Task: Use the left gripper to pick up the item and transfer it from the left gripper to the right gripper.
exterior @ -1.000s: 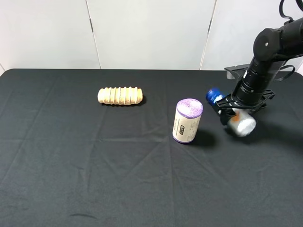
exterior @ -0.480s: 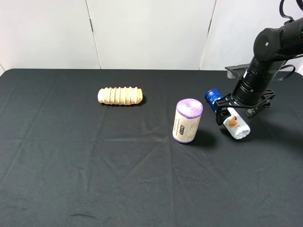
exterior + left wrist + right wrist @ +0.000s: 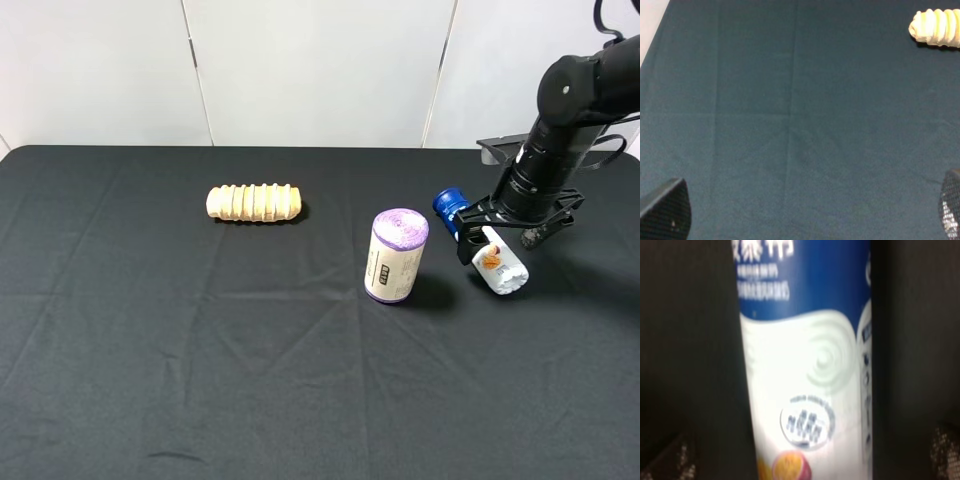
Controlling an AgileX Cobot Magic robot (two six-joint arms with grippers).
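While the right gripper [image 3: 487,243] sits at the right of the overhead frame, its fingers straddle the item [image 3: 487,250], a white bottle lying on the black bench [image 3: 200,350] with its blue cap toward the upper left; whether they pinch it I cannot tell, and a purple-topped roll [image 3: 396,255] and tan log [image 3: 254,202] lie further left. Left wrist frame: the left gripper [image 3: 805,210] shows widely parted fingers [image 3: 667,210] at the lower corners, holding nothing. Right wrist frame: the bottle fills the centre between the fingers [image 3: 665,462].
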